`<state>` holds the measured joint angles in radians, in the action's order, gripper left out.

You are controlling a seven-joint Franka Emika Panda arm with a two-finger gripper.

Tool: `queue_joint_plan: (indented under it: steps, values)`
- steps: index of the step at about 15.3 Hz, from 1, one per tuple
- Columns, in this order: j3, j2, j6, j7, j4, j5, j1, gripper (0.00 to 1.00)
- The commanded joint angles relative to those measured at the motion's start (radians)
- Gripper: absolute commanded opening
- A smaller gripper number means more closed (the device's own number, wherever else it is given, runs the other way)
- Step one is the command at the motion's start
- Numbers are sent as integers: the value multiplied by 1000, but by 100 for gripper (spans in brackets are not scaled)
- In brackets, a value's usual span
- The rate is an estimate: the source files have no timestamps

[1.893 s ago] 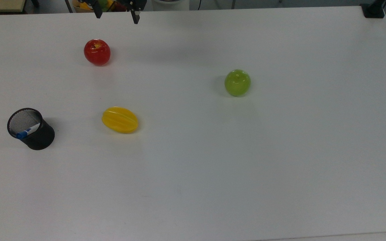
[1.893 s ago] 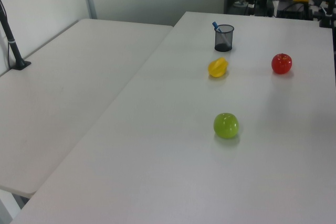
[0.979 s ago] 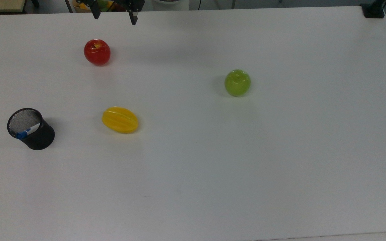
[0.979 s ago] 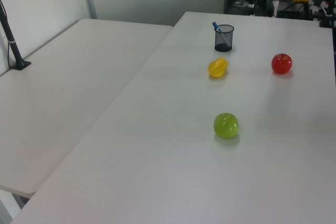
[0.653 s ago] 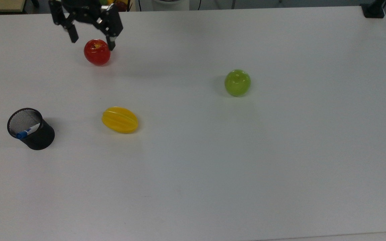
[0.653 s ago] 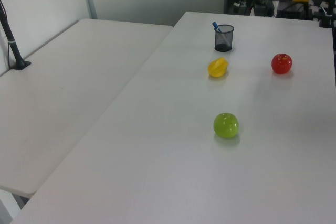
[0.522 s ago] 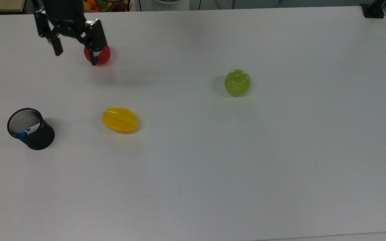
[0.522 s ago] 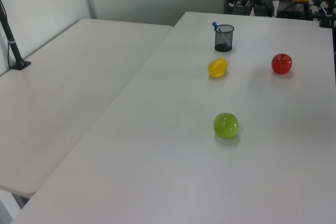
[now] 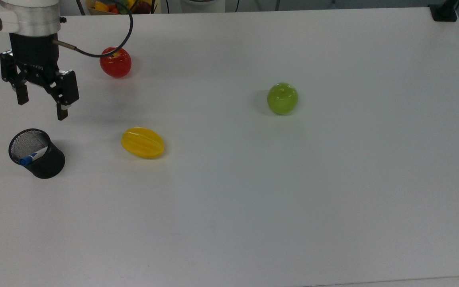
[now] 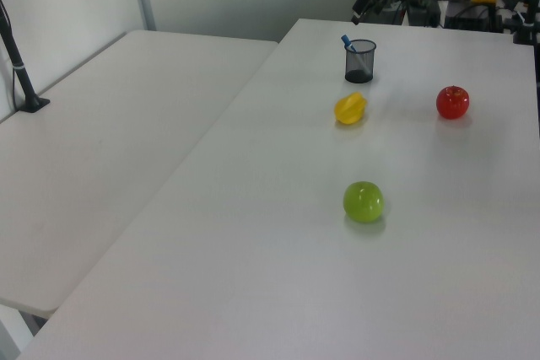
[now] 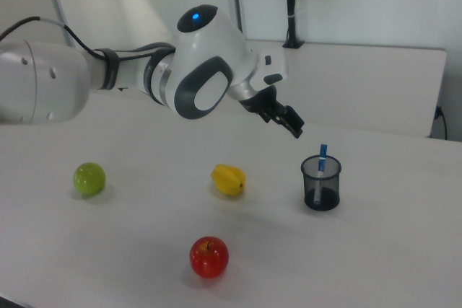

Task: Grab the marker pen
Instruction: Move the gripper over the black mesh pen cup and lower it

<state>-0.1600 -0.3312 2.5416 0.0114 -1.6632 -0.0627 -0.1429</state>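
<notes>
The marker pen (image 9: 33, 156) leans inside a black mesh cup (image 9: 48, 165) at the top view's left, its blue cap resting on the rim. It also pokes blue-tipped out of the cup (image 11: 321, 187) in the right view, marker pen (image 11: 322, 155), and in the left view, marker pen (image 10: 347, 41). My gripper (image 9: 41, 106) hangs open above the table, just beyond the cup in the top view, with nothing between its fingers. The right view has the gripper (image 11: 290, 123) up and to the left of the pen, apart from it.
A red apple (image 9: 115, 62) sits to the right of the gripper in the top view, with the arm's cable passing over it. A yellow star fruit (image 9: 142, 142) lies to the right of the cup in the top view. A green apple (image 9: 282, 98) rests mid-table. A second white table (image 10: 101, 141) adjoins in the left view.
The gripper has travelled from the top view's upper edge, past the red apple, down and left to a spot just beyond the cup. It stayed open. The pen and fruits have not moved.
</notes>
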Motion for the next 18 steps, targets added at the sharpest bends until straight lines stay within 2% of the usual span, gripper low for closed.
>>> queue_joint_plan:
  steps: [1, 8, 16, 18]
  values:
    - [-4, -87, 144, 24, 10, 3, -3, 100]
    - [-4, -244, 200, 70, 137, 11, -38, 100]
    - [-4, -299, 201, 108, 204, 11, -58, 100]
    - [-4, -319, 209, 110, 224, 11, -61, 93]
